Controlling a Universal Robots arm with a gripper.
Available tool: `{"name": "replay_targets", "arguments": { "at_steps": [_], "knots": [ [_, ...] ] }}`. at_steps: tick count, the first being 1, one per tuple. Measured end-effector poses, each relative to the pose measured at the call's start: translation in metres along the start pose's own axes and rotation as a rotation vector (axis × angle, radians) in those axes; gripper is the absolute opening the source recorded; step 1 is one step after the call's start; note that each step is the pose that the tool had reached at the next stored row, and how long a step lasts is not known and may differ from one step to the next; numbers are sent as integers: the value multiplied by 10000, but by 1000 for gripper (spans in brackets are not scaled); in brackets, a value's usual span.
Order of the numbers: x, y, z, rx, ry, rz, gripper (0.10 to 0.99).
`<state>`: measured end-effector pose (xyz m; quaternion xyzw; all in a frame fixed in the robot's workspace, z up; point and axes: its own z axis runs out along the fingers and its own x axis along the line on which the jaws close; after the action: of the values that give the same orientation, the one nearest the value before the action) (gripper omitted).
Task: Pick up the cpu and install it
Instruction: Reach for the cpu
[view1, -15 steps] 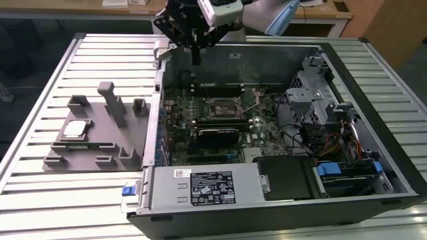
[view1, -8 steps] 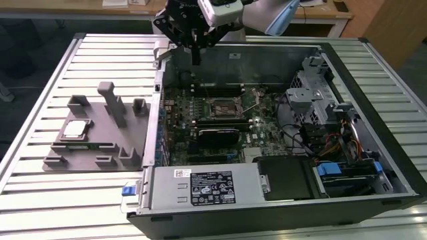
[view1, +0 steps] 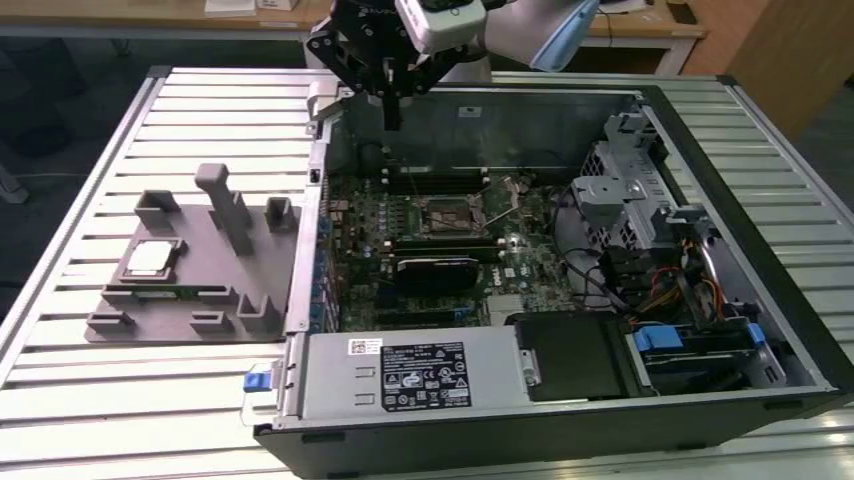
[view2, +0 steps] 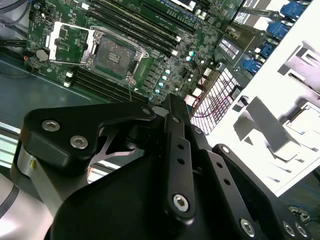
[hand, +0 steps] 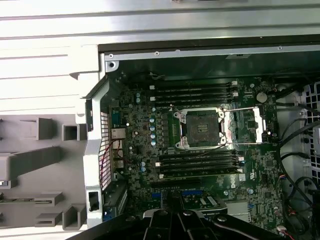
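Desk (view1: 80, 400): slatted metal top, carries 2 items side by side.
Computer case (view1: 534, 110): lies on side, panel off, so motherboard (view1: 521, 270) faces up for reach from above.
Grey holder tray (view1: 187, 300): on exterior view's left of case, keeps parts in fixed recesses.
Claw (view1: 391, 122): hangs over case's far wall, jaws closed together, gripping nothing.
Socket (hand: 201, 128): retention frame (hand: 247, 127) swung open, bed bare, apparently ready for chip.
Cpu (view1: 150, 258): flat in tray recess, metal top up, well apart from claw.
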<state>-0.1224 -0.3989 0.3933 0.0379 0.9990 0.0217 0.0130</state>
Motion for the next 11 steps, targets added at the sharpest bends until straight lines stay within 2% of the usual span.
{"name": "replay_targets", "arguments": {
  "at_steps": [6,11],
  "knots": [
    [43,-4,-1,0,0,-1,106],
    [118,-9,-3,-2,-9,-1,106]
  ]
}}
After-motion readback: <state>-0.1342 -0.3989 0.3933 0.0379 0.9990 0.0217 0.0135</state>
